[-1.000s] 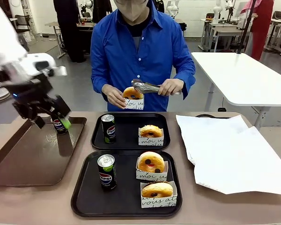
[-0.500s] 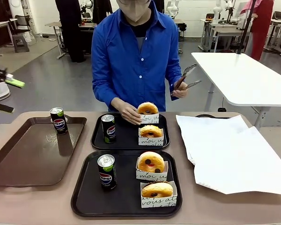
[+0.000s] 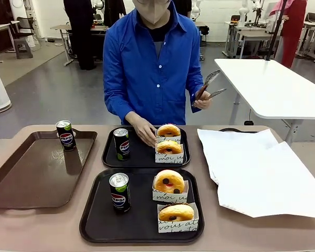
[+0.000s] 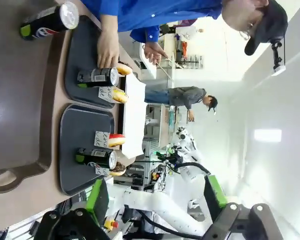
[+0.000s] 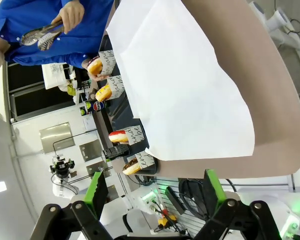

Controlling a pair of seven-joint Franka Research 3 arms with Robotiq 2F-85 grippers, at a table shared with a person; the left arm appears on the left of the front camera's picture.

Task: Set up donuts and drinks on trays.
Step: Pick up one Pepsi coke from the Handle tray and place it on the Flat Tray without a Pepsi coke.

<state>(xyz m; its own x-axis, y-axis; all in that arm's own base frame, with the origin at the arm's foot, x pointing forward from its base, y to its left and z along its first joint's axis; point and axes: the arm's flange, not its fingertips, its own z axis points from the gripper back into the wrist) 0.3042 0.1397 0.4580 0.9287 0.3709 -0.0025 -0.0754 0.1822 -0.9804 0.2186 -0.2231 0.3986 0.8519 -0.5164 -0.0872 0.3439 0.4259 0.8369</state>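
We count three cans (image 3: 119,192), upright, four sleeved donuts (image 3: 169,181), two black trays (image 3: 94,220). Left hand (image 4: 155,200) and right hand (image 5: 152,192) both released, jaws spread.

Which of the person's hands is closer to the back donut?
Their right hand: it touches the back donut on the far tray. Their left hand is raised, holding tongs.

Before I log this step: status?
Both tools open, empty. Far tray: can, two donuts, person's hand on one. Near tray set. Third can on brown tray.
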